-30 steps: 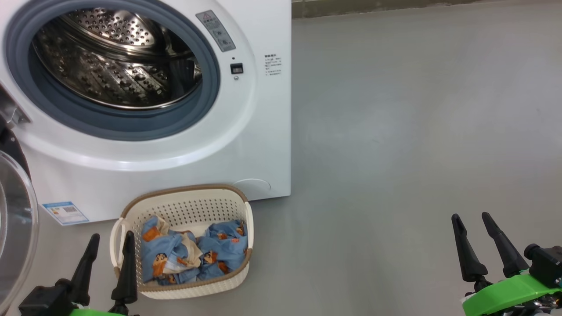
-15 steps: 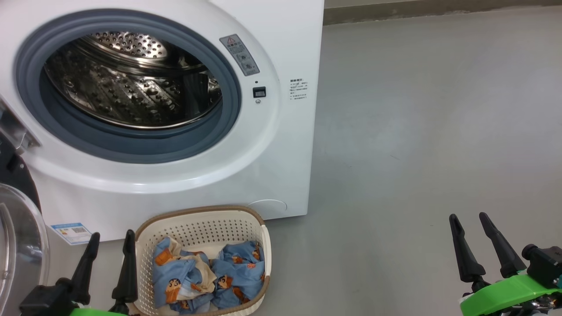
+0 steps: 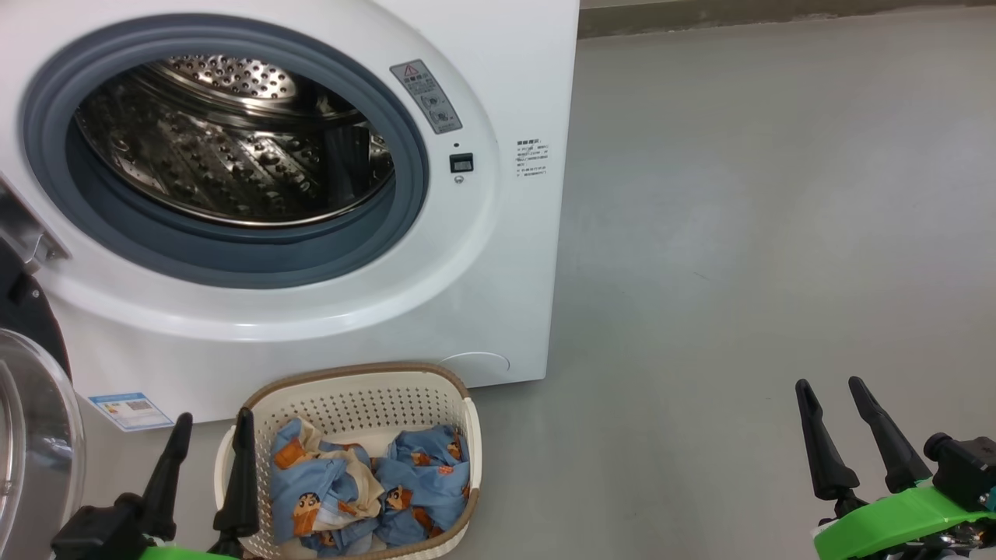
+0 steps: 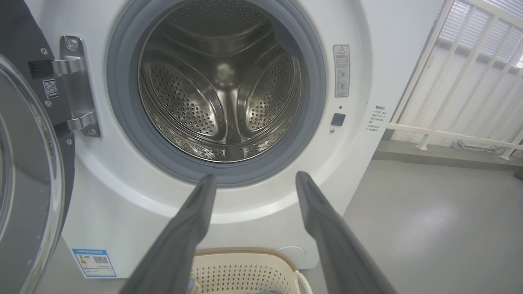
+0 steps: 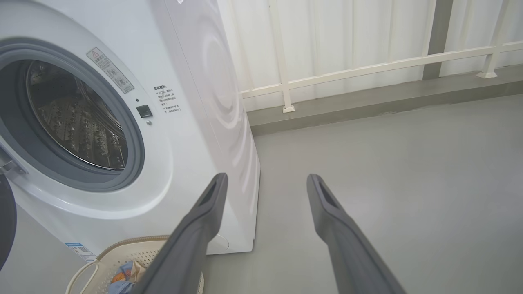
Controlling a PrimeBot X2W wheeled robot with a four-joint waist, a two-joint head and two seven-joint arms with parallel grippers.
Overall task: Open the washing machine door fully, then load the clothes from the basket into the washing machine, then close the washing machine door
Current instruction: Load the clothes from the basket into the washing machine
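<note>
Head view, from my left: the washing machine door (image 3: 35, 443) hangs swung open at the frame's edge, its glass just beside my left gripper (image 3: 215, 418), whose fingers are spread, holding nothing. A blue label sticker (image 3: 131, 411) sits low on the washing machine (image 3: 311, 327), print too small to read. The basket (image 3: 350, 370) stands just before the machine's base, below the open drum (image 3: 233, 155), the clothes (image 3: 373, 486) heaped inside. Right of the opening a grey warning sticker (image 3: 426, 97) bears a red triangle; its text is unreadable. Bare floor (image 3: 739, 233) runs wide to my right gripper (image 3: 829, 384), likewise spread and empty.
</note>
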